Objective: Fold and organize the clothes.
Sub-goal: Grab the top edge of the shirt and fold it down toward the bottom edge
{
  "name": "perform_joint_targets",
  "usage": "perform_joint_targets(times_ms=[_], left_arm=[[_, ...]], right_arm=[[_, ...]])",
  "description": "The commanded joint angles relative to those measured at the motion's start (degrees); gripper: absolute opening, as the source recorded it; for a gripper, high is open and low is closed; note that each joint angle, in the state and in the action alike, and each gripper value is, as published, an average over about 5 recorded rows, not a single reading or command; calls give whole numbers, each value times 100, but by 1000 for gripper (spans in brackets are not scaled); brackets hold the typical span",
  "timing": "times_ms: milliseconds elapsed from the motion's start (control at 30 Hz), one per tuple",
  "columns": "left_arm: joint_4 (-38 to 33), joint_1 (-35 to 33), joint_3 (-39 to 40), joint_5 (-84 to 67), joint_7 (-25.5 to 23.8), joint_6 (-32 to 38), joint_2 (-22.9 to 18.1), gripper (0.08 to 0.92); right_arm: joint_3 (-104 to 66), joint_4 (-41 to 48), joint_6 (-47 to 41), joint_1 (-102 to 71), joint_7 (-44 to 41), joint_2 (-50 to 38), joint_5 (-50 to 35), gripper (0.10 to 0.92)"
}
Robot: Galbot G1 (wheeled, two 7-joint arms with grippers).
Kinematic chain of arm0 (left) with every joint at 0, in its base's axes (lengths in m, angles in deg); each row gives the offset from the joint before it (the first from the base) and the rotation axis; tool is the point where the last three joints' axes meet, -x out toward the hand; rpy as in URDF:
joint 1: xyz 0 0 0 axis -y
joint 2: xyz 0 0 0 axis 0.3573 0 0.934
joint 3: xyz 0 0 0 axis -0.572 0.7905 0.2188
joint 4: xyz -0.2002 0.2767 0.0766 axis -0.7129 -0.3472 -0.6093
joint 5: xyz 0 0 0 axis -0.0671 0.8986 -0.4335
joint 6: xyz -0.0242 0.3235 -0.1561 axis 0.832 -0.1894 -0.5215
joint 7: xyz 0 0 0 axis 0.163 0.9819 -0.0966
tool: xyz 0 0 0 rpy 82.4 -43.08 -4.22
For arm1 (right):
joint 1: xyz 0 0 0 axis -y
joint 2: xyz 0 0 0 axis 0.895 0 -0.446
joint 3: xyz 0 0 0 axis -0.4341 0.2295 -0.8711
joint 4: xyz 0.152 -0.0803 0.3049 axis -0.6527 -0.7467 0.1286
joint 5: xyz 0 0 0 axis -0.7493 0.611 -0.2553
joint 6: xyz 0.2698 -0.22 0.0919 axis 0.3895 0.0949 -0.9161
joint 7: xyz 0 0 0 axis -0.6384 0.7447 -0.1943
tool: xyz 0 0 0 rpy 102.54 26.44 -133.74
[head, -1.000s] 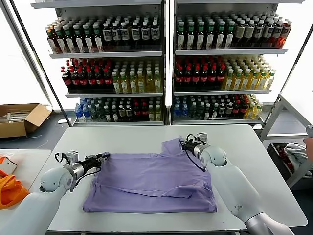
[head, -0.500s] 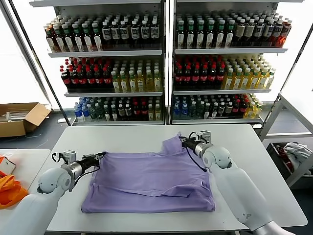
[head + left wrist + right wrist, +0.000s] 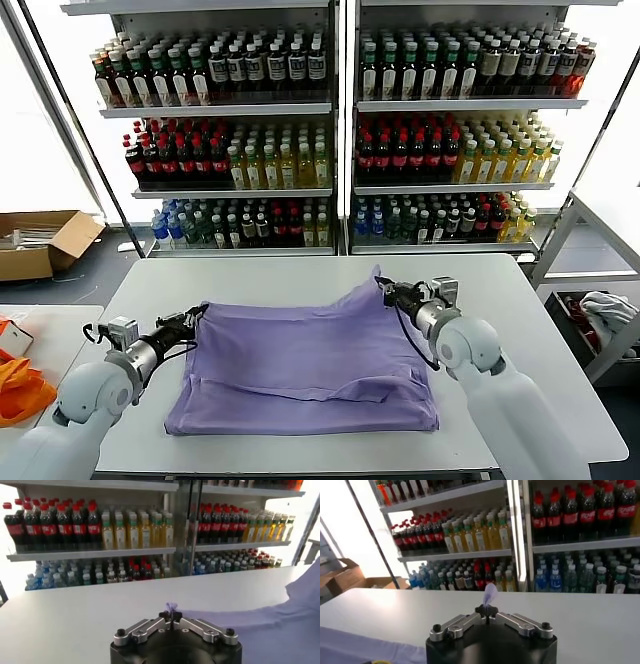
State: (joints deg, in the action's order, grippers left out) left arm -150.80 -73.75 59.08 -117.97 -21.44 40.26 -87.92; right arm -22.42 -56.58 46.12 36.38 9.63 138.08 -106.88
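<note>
The lavender T-shirt (image 3: 305, 360) lies on the white table (image 3: 300, 275), partly folded, its near half doubled over. My left gripper (image 3: 196, 313) is shut on the shirt's far left corner, a tuft of fabric (image 3: 171, 606) showing between the shut jaws of my left gripper (image 3: 170, 615). My right gripper (image 3: 384, 289) is shut on the far right corner and lifts it into a peak; the fabric tip (image 3: 489, 594) sticks up above my right gripper (image 3: 487, 611). The shirt's far edge is stretched between both grippers. The print and neck label are hidden.
Shelves of bottled drinks (image 3: 330, 130) stand behind the table. An orange cloth (image 3: 18, 385) lies on a side table at the left. A cardboard box (image 3: 40, 240) sits on the floor at far left. A metal cart with grey-white clothes (image 3: 600, 305) stands at right.
Both grippers have risen with the shirt's far corners, pulling the far edge taut. The right corner now rises higher into a peak.
</note>
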Motion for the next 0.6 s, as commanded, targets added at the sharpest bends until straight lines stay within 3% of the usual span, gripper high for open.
perform_joint_targets(times_ms=[33,300,600], left_arm=[[-1053,-1410,-784,-114,36,57,35,88],[-1323,-2403,-1282,36,-528,-64,95,88],[-1466,-2710,-1432,392,-735,-356,12,88]], right_arm=[[-693,-1642,2,-1760,74,-536,16,108],[-1112,-2212,2,-3051,-64,-670,639,108],[-1088,-2350,2,-3592,-52,-557,1279,125]])
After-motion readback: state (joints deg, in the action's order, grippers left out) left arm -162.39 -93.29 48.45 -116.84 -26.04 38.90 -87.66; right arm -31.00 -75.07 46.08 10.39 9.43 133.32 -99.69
